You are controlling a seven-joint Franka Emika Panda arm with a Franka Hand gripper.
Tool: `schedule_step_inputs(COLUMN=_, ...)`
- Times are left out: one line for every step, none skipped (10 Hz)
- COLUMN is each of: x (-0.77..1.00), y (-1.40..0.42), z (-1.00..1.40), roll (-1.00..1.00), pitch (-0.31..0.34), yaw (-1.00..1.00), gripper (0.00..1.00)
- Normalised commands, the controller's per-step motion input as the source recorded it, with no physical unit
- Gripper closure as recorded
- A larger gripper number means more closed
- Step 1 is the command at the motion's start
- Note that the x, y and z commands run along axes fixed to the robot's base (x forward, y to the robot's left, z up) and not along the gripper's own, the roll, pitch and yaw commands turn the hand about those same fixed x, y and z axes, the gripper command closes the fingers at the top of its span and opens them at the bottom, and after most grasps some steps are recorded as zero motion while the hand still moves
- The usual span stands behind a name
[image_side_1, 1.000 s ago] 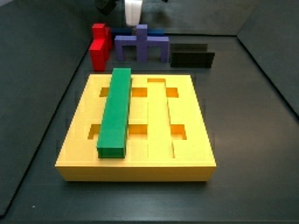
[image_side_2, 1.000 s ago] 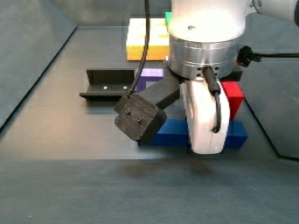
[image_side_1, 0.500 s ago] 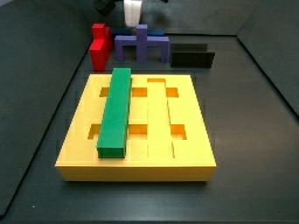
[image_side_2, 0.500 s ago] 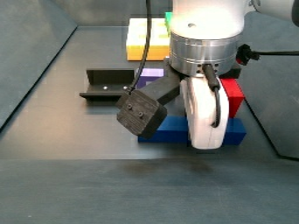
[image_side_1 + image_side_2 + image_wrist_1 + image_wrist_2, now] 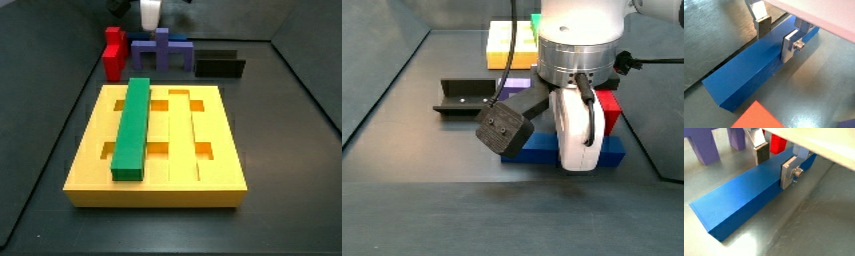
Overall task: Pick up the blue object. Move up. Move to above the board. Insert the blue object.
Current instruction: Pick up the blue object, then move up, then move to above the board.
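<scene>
Straddling the blue object (image 5: 747,75): gripper (image 5: 777,36) fingers (image 5: 791,44).

A red upright plastic block (image 5: 608,110) stands just beside the gripper (image 5: 774,164). The lavender pronged piece (image 5: 163,50) is close to it too, and the dark L-shaped fixture (image 5: 469,95) a little farther off. A long green bar (image 5: 130,130) lies well away from the gripper.

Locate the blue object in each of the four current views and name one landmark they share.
Wrist view: the blue object runs diagonally across the floor, the tool straddling its middle.
Wrist view: it lies diagonally, same straddle.
Side view: partly visible behind the lavender piece.
Side view: low, right of centre, mostly behind the arm.
Shared landmark: the red block.
</scene>
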Motion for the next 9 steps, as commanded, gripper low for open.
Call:
schedule_step_inputs(x=0.0, y=0.0, z=0.0, roll=0.0, pitch=0.0, yaw=0.0, gripper=1.0)
schedule_step_inputs(x=0.0, y=0.0, z=0.0, roll=0.0, pitch=0.0, yaw=0.0, gripper=1.0)
schedule_step_inputs(x=0.0, y=0.0, z=0.0, roll=0.0, pitch=0.0, yaw=0.0, gripper=1.0)
schedule_step_inputs(x=0.0, y=0.0, z=0.0, roll=0.0, pitch=0.0, yaw=0.0, gripper=1.0)
schedule_step_inputs(x=0.0, y=0.0, z=0.83, roll=0.0, pitch=0.0, yaw=0.0, gripper=1.0)
schedule_step_inputs(x=-0.05, y=-0.05, z=0.76, roll=-0.02, pitch=0.037, yaw=0.02, gripper=1.0)
schedule_step_inputs(x=-0.06, y=-0.04, z=0.53, roll=0.0, pitch=0.05, yaw=0.02, gripper=1.0)
schedule_step_inputs(x=-0.02, y=-0.01, z=0.25, roll=0.03, pitch=0.036, yaw=0.01, gripper=1.0)
schedule_step_inputs(x=0.0, y=0.0, z=1.4, roll=0.0, pitch=0.0, yaw=0.0, gripper=1.0)
